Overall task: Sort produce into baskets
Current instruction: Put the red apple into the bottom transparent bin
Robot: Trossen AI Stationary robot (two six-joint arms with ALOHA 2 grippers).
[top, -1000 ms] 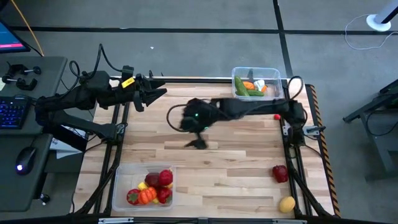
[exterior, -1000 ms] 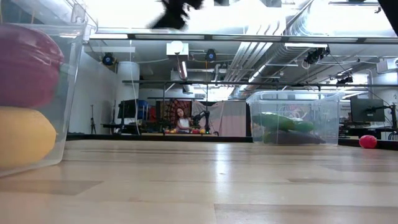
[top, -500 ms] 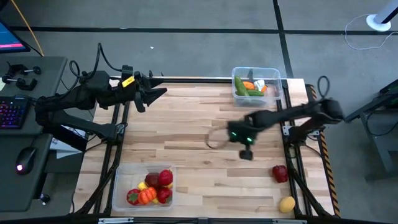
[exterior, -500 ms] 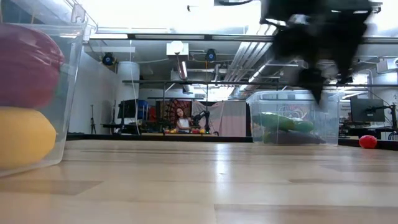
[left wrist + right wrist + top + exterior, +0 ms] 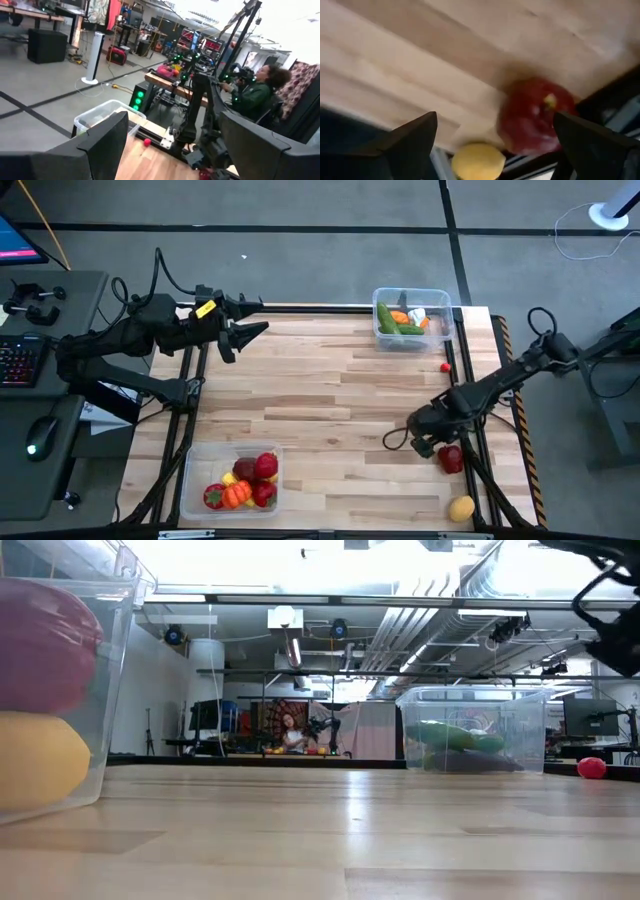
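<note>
- While hovering with fingers spread wide and nothing between them, right gripper sits at the table's 4 o'clock, just beside a red apple with a pale stem dimple; right wrist view: same apple between the two dark fingers, untouched.
- Yellow lemon lying past the apple toward 5 o'clock, near the table edge; small and round, also seen in the right wrist view.
- Tiny red piece alone at 3 o'clock, apart from the rest; a red ball at far right in the low view.
- Two clear baskets: one at 1 o'clock holding green cucumbers, an orange piece and something white; one at 7 o'clock holding red pieces, an orange one and some yellow.
- Three loose pieces counted on the wood: apple, lemon, small red one.
- Left gripper parked at 10 o'clock, above the table's edge, fingers apart and holding nothing.
- Nothing standing between right gripper and apple; table frame rail running close along the apple's far side.
- Beyond the table, in the left wrist view, a seated person at a bench.
</note>
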